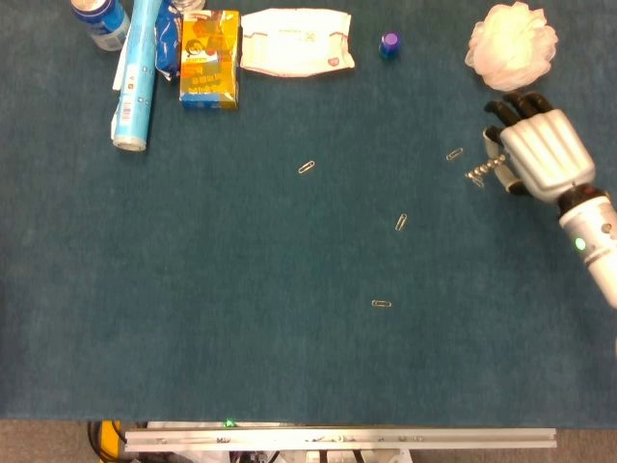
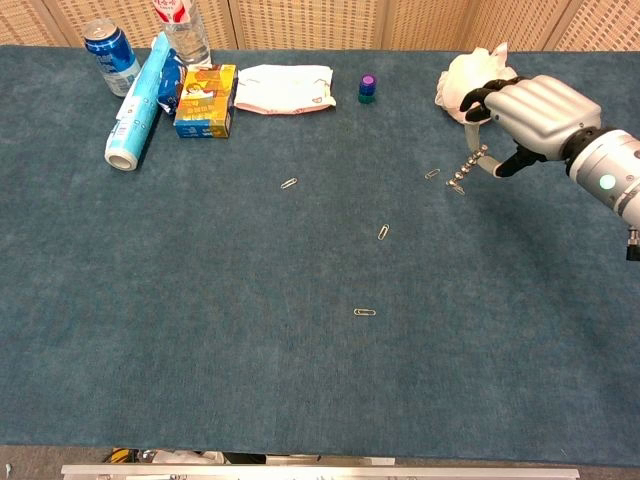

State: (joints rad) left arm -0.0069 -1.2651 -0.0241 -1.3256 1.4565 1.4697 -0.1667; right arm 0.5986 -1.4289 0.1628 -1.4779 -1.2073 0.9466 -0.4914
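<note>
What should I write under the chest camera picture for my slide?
Robot's right hand holds a beaded metal chain above a paperclip, near a white puff.

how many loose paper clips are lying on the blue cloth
4: one left of centre, one mid-table, one nearest the front edge, one by the right hand. The right hand holds a beaded chain, which may hide others.

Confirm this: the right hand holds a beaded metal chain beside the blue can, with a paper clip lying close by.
Not the can: the right hand holds the beaded metal chain beside the white mesh sponge, with a paper clip close by. The chest view shows it.
</note>
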